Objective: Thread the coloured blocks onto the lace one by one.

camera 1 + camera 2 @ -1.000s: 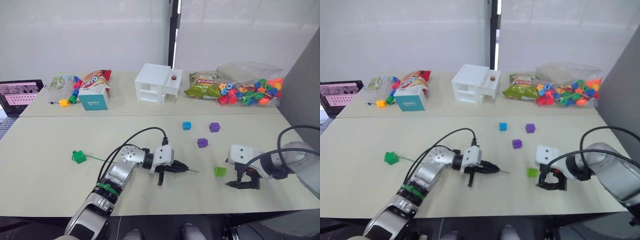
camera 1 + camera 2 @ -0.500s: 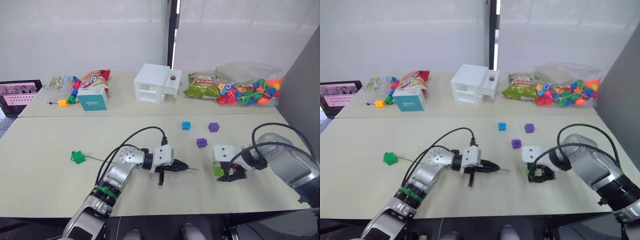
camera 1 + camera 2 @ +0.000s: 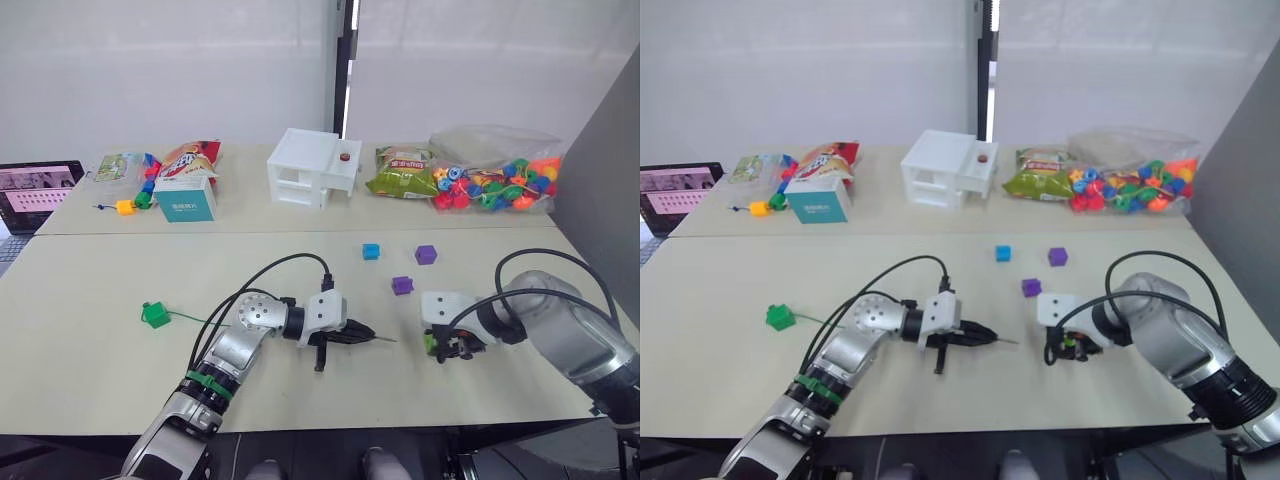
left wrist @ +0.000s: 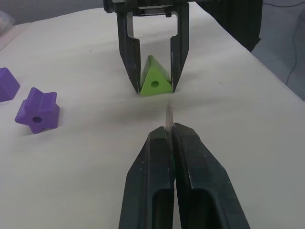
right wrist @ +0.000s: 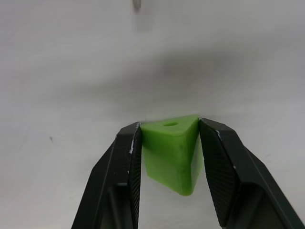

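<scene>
Wedge time: the light green wedge [image 4: 155,82] sits on the tabletop [image 3: 120,370] right between the right pincer's [image 5: 168,138] two black fingers, which flank it on both sides, touching or all but touching its faces. From the left wrist view its hole faces squarely toward the needle. Over on the other side, the left pincer [image 3: 363,335] has its fingers pressed together on the lace's stiff brownish tip [image 4: 168,114], which pokes out just ahead of them and points at the wedge, still apart from it. The thin green lace [image 3: 195,320] trails back across the tabletop to the dark green cube [image 3: 155,314], near the left edge. Farther back lie the blue cube [image 3: 371,251] and two purple blocks [image 3: 426,254], [image 3: 402,285], all loose, well apart from both pincers.
</scene>
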Available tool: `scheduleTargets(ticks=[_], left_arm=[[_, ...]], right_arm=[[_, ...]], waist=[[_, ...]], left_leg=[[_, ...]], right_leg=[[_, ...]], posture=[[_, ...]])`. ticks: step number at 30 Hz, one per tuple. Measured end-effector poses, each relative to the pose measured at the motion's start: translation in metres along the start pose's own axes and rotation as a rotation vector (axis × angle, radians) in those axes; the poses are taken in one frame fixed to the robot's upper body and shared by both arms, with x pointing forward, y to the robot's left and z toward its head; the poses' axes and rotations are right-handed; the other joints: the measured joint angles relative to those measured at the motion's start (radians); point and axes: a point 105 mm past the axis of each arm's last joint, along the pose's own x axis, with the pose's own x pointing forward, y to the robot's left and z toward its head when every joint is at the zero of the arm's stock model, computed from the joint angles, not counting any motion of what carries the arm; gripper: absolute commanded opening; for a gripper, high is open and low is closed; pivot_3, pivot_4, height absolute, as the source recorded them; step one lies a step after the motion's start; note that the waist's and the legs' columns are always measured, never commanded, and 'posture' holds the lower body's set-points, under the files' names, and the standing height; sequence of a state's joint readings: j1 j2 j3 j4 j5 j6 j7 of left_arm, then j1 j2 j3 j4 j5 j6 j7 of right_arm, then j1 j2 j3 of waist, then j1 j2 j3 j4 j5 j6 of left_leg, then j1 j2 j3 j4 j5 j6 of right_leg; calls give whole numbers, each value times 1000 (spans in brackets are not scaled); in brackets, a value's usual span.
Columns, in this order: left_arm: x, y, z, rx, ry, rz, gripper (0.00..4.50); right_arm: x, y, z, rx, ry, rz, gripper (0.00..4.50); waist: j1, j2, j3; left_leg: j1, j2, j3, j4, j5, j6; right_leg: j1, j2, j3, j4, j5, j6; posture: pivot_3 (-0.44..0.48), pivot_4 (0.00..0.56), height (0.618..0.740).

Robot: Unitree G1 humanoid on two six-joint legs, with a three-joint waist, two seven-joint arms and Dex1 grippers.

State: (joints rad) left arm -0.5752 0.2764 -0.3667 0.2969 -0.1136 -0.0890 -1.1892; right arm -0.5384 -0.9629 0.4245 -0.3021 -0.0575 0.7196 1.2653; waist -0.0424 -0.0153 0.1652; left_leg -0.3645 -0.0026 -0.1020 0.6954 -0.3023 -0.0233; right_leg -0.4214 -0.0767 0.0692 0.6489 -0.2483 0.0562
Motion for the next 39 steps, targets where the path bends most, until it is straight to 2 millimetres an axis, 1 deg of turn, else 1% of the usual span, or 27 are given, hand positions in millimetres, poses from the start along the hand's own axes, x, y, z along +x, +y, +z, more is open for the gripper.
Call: scheduleTargets(ticks=[2, 5, 7, 9, 10, 15, 19, 34, 35, 36, 39], left_arm=[[1, 0, 1, 8, 3, -5, 0], [1, 1, -1, 6, 14, -4, 0], [1, 1, -2, 1, 16, -4, 0], [1, 0, -2, 2, 15, -6, 0], [1, 0, -2, 2, 15, -7, 0], [1, 0, -2, 2, 16, -7, 0], [1, 0, -2, 2, 15, -7, 0], [1, 0, -3, 7, 20, -6, 0], [2, 0, -3, 7, 20, -6, 0], [2, 0, -3, 8, 20, -6, 0], [2, 0, -3, 9, 21, -6, 0]], right_arm=[[3, 2, 6, 13, -14, -2, 1311], [5, 0, 7, 43, -9, -25, 1311], [6, 0, 7, 73, -6, -35, 2349], [4, -2, 6, 91, -4, -53, 3033], [4, -3, 6, 89, -5, -62, 3272], [0, -2, 3, 34, 3, -57, 3272], [-1, -1, 0, 25, 14, -47, 3272], [-6, 3, -9, 70, 63, -21, 3272], [-5, 3, -9, 70, 62, -20, 2762], [-5, 3, -9, 70, 61, -16, 2531], [-1, 6, -7, 75, 49, 3, 1483]], waist=[[2, 0, 0], [3, 0, 0], [2, -1, 0], [3, -1, -1], [4, -1, -1], [11, -1, -1], [22, -1, -1], [31, -1, -1], [31, -1, -1], [31, -1, -1], [29, -2, -1]], left_leg=[[0, 0, 0, 0, 0, 0], [0, 0, 0, 0, 0, 0], [1, 0, 0, 0, 0, 0], [1, 0, 0, 0, 0, 0], [1, 0, 0, 0, 0, 0], [0, -1, 0, 0, 0, 0], [-1, -1, 0, 0, 0, 0], [-1, -1, 0, 0, 0, 0], [-1, -1, 0, 0, 0, 0], [-1, -1, 0, 0, 0, 0], [0, -1, 0, 0, 0, 0]], right_leg=[[0, 0, 0, 0, 0, 0], [1, 0, 0, 0, 0, 0], [1, 0, 0, 0, 0, 0], [1, 0, 0, 0, 0, 0], [1, 0, 0, 0, 0, 0], [0, -1, 0, 0, 0, 0], [0, -1, 0, -1, 0, 0], [0, -1, 0, -1, 0, 0], [0, -1, 0, -1, 0, 0], [0, -1, 0, -1, 0, 0], [1, -1, -1, -1, 0, 0]], posture=[[0, 150, 740], [0, 150, 740], [0, 150, 740], [0, 150, 740], [0, 150, 740], [0, 150, 740], [0, 150, 740], [0, 150, 740], [0, 150, 740], [0, 150, 740], [0, 150, 740]])
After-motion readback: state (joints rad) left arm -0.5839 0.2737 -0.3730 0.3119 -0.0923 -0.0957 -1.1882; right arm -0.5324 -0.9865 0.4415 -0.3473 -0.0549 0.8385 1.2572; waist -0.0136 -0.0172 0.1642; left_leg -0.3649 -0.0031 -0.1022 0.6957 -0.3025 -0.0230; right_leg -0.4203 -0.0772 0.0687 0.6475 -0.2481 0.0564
